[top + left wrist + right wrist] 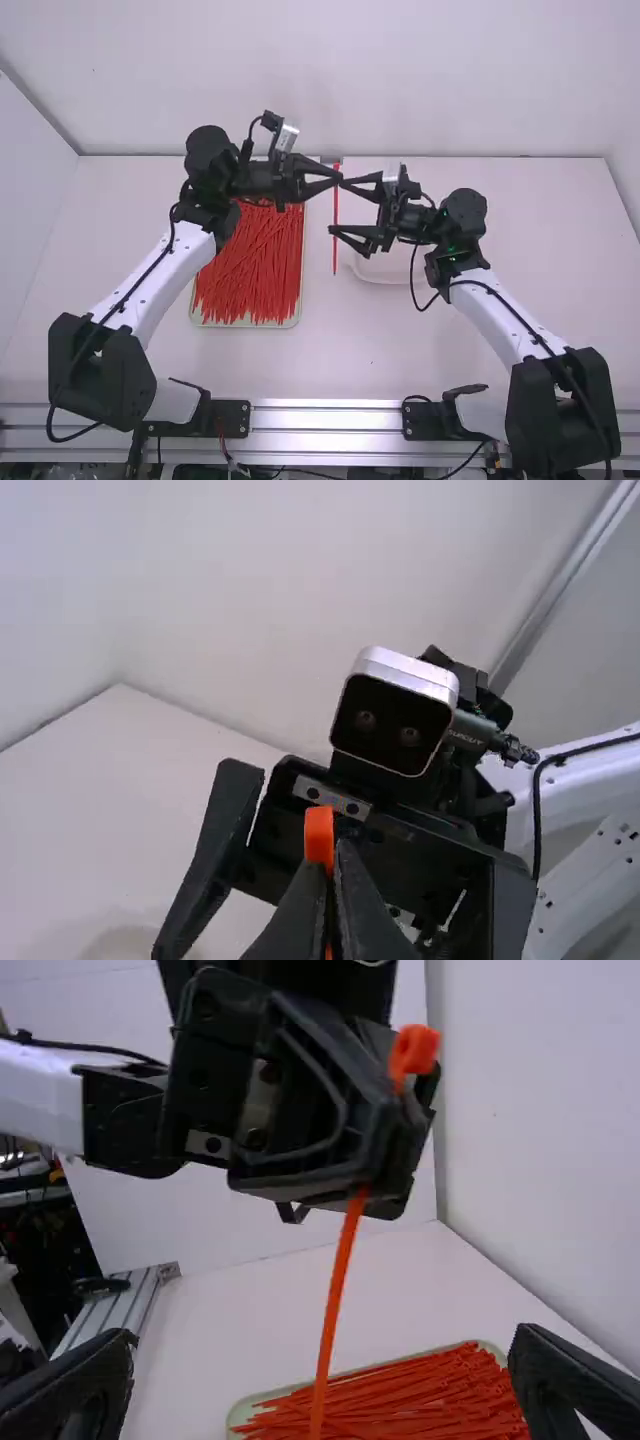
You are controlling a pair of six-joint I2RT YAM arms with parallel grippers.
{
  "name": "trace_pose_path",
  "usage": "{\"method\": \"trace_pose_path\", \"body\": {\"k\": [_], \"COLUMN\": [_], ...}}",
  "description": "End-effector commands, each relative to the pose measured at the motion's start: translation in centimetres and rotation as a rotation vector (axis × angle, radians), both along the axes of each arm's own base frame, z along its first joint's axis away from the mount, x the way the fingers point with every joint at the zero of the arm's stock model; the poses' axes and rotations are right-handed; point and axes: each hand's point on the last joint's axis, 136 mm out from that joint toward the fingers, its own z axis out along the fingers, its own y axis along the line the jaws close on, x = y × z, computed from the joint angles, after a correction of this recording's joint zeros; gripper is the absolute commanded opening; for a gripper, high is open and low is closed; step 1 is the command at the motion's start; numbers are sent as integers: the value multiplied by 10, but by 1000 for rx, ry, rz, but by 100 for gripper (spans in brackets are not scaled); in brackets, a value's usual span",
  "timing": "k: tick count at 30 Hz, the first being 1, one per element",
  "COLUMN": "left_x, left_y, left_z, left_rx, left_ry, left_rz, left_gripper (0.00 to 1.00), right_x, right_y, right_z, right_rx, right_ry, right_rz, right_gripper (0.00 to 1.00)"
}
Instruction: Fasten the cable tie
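1. Left gripper (338,181): jaws pinching the orange cable tie (335,225) just below its head, held above the table at far centre.
2. Cable tie hangs straight down, tail free, just right of the tray (246,323) of spare ties (250,265).
3. Right gripper (341,207): jaws spread wide, bracketing the hanging strap; cannot tell whether they touch it.
4. Clear container (375,270) on the table under the right gripper.

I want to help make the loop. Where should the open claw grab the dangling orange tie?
Probably the free tail of the cable tie, low down, from the right. The left gripper pinches it just under its head, so the strap hangs straight, and the open right gripper can close across it.
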Motion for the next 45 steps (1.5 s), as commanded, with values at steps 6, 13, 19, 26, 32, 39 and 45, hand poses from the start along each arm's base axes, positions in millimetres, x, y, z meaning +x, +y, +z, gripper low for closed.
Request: {"method": "trace_pose_path", "body": {"k": [6, 13, 19, 26, 32, 39, 45], "left_x": [-3, 9, 28, 39, 50, 59, 63], "left_y": [1, 13, 34, 52, 60, 63, 65], "left_z": [7, 5, 0, -2, -12, -18, -22], "left_rx": [3, 1, -4, -18, -14, -16, -16], "left_ry": [0, 68, 156, 230, 303, 353, 386], "left_rz": [-23, 27, 115, 172, 237, 292, 318], "left_gripper": [2, 2, 2, 2, 2, 2, 2], "right_x": [-27, -34, -33, -32, -31, -31, -31], "right_y": [-4, -4, -4, -5, -4, -3, -3], "right_z": [1, -2, -2, -5, -15, -20, -20], "right_rx": [-53, -59, -62, -75, -100, -111, -111], "right_ry": [-258, -251, -328, -532, -734, -834, -860], "right_rz": [161, 206, 195, 178, 169, 164, 162], "right_gripper": [100, 100, 100, 100, 100, 100, 100]}}
